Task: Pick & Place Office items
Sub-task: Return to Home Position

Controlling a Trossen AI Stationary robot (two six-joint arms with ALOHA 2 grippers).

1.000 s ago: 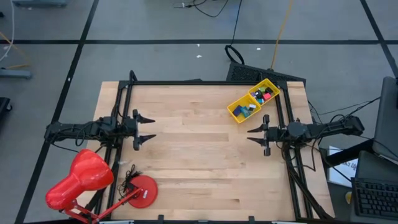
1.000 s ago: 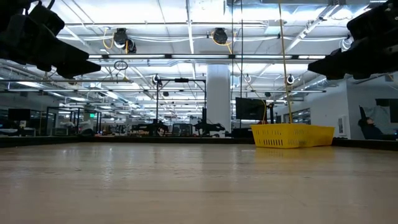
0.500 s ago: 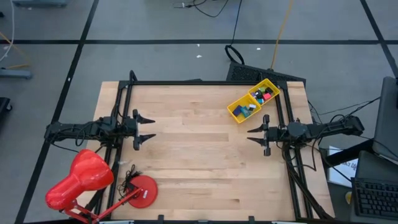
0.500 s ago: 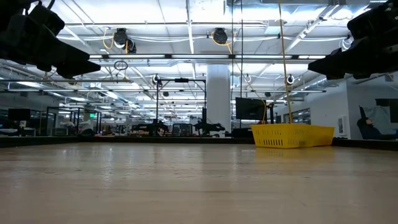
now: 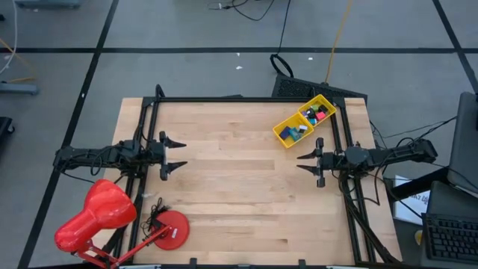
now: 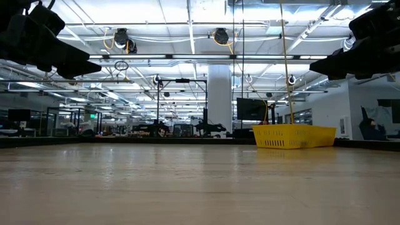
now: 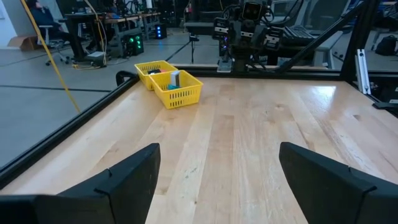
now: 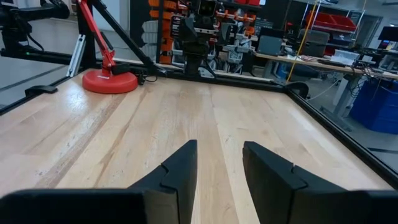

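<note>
The office items [image 5: 308, 122] are several tiny blue, teal, red, green and black pieces. They lie inside the two yellow trays [image 5: 281, 137] at the table's far right, which rest flat on the wood. In the left wrist view the yellow trays show far off. My left gripper [image 5: 184, 154] hovers open at the table's left edge, far from the trays, with nothing between its fingers [image 7: 134, 171]. My right gripper [image 5: 299, 162] hovers at the right edge, just near of the trays. Its fingers [image 8: 180, 165] stand a little apart, with nothing between them.
A big red desk lamp [image 5: 93, 220] stands at the near left corner, its round base [image 5: 170, 228] on the wood. A black frame rail [image 5: 239, 99] borders the table. Bare wood [image 5: 239, 179] lies between the two arms.
</note>
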